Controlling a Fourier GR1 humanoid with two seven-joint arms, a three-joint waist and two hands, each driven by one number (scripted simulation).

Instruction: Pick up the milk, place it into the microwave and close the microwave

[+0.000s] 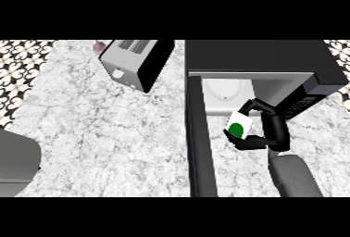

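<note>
Right of the open door (199, 139), robot hand (258, 142) holds milk (239, 124).

We see a small white milk carton (239, 126) with a green round mark, tilted and held off the counter in our black right hand (254, 142). It sits just before the open cavity of the black box-shaped microwave (273, 55), whose dark door (199, 148) stands swung wide open toward us.

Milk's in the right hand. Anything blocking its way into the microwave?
Nothing visible does. The milk, held by the right hand, sits just before the open front of the microwave; the door stands swung open to the milk's left, off the path.
</note>
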